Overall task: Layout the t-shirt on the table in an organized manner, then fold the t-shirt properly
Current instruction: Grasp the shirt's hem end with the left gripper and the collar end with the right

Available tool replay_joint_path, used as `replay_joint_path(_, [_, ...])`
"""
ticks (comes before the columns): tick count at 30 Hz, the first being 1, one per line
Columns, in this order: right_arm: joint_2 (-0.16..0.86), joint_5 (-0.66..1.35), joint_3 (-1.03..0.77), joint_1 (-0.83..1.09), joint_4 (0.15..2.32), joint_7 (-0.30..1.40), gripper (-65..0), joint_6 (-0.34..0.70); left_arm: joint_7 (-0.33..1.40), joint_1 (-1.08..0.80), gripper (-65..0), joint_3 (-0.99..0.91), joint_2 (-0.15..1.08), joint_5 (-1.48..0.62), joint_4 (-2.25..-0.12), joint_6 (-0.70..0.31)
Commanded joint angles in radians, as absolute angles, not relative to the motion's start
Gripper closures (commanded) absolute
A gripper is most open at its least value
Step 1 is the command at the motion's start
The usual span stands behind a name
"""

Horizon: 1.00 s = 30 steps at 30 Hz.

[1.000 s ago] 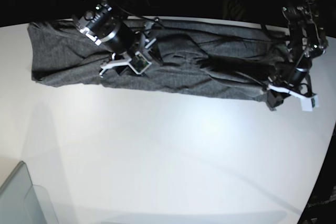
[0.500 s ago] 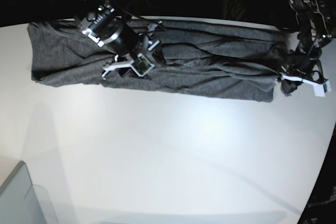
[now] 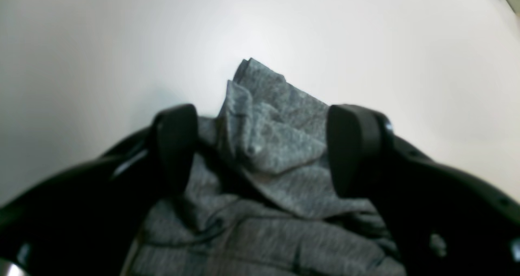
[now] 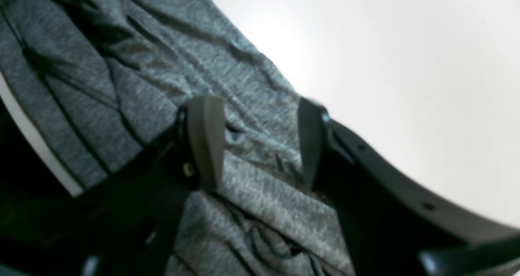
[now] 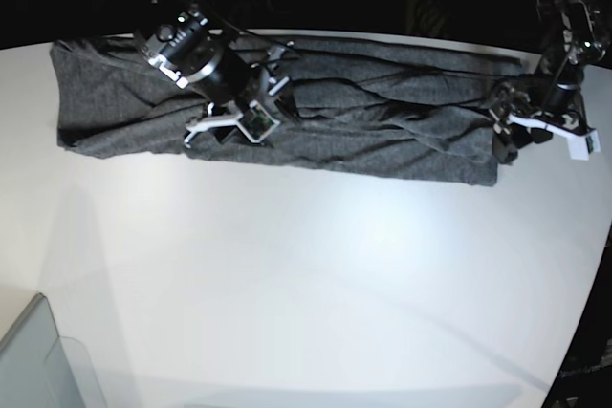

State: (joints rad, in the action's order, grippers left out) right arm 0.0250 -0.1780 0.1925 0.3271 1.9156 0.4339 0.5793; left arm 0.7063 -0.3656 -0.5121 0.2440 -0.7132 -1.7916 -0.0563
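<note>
Jaws of the left gripper stand apart around a bunched corner of the dark heather-grey knit t-shirt; the right gripper is open too, over cloth. The shirt lies wrinkled at twelve o'clock on the glossy white surface. Smoothing and folding remain.

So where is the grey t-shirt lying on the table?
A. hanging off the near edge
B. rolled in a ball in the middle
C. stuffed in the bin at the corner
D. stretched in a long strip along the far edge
D: the t-shirt lies in a long wrinkled strip across the far side of the table, leaving the middle bare.
</note>
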Motion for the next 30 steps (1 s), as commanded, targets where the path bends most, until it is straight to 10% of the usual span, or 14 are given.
replay_joint_path(1, [0.024, -0.163, 0.194, 0.321, 1.931, 0.407, -30.2, 0.579, 0.694, -0.378, -50.6, -0.527, 0.255, -0.714, -1.802, -0.061])
replay_joint_path(30, [0.028, -0.163, 0.194, 0.325, 1.876, 0.407, -30.2, 0.581, 0.693, -0.248, -51.7, -0.432, 0.165, -0.532, -1.521, -0.070])
